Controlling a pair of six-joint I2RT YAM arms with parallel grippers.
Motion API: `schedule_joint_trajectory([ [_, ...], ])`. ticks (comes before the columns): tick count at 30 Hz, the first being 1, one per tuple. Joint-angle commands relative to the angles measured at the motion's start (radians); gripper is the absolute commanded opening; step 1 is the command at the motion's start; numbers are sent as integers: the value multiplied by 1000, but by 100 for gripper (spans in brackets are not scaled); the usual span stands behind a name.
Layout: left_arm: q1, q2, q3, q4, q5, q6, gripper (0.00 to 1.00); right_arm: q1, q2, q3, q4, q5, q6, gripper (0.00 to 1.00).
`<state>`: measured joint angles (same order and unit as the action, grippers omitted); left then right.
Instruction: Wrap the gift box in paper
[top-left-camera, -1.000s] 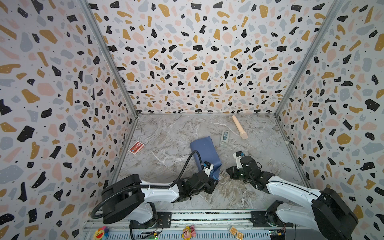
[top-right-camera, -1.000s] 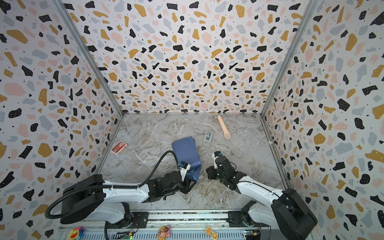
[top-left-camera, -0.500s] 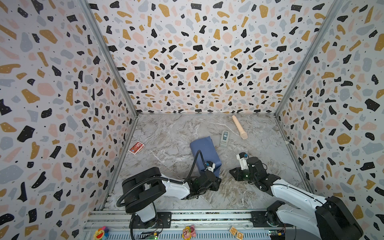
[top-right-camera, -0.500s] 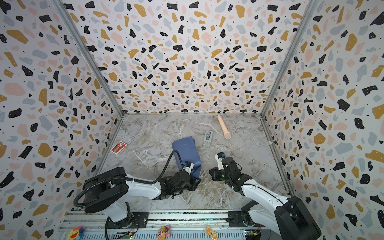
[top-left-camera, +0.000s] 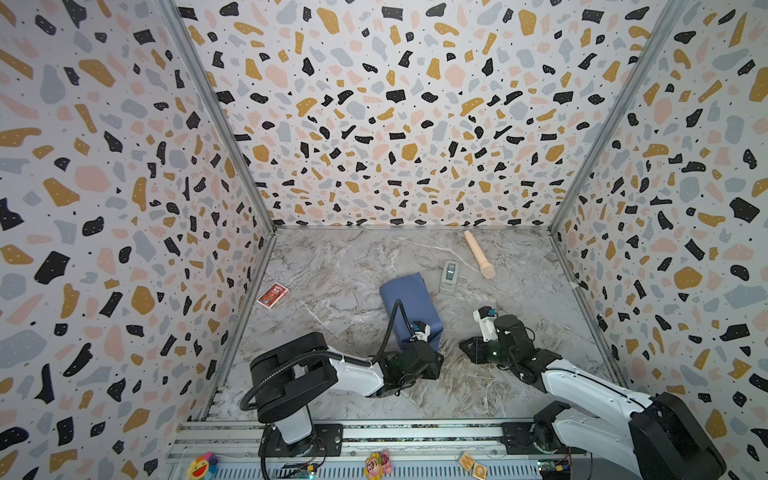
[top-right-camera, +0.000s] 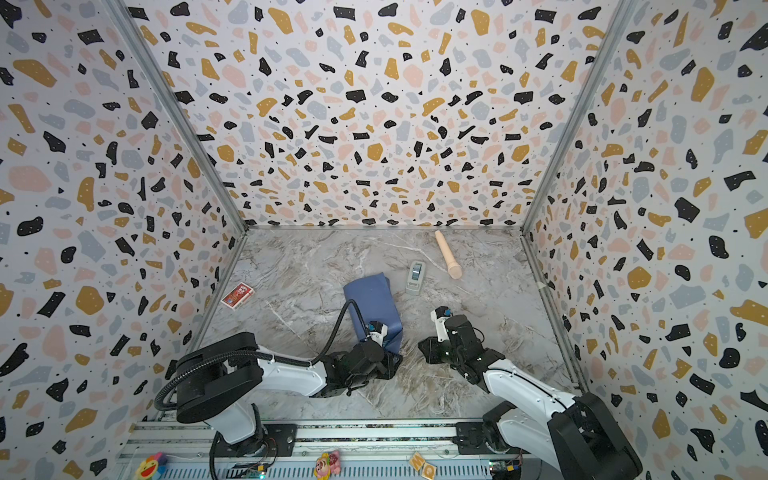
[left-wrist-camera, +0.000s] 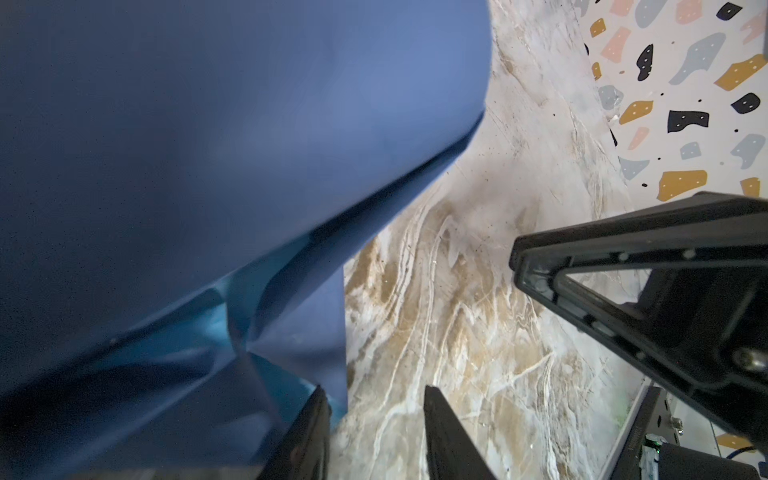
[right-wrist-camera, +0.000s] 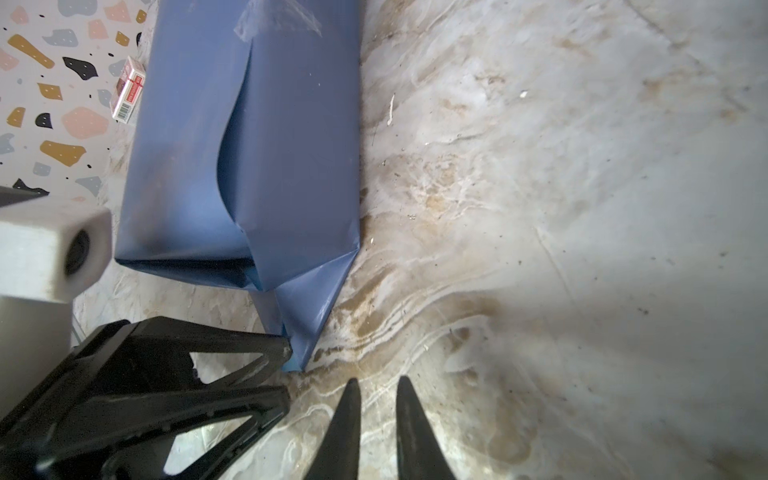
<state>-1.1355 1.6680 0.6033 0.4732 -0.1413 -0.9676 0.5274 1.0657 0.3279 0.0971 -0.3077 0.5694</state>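
Right wrist view: paper (right-wrist-camera: 291, 166) taped, near end loose.
Beside it, left gripper (left-wrist-camera: 374, 395) and right gripper (right-wrist-camera: 376, 415) stand parted, empty; end folds seem undone.

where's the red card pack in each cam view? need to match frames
Top view: red card pack lies left of the blue paper, near the left wall.
Top view: same spot.
Left wrist: not in it.
Right wrist: beyond the blue paper, by that wall.
Shared landmark: the blue paper, in all four.

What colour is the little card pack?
The card pack is red and white, clearest in the right wrist view.
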Motion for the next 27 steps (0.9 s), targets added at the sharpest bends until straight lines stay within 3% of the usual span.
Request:
schedule_joint_trajectory([
  [1, -6, -6, -9, 10, -18, -26, 39, -3, -11, -7, 0, -7, -11, 18],
  [17, -5, 60, -1, 88, -37, -72, 39, -3, -29, -29, 1, -8, 0, 19],
  [27, -5, 63, -7, 144, -111, -127, 34, -3, -24, -32, 0, -8, -2, 19],
])
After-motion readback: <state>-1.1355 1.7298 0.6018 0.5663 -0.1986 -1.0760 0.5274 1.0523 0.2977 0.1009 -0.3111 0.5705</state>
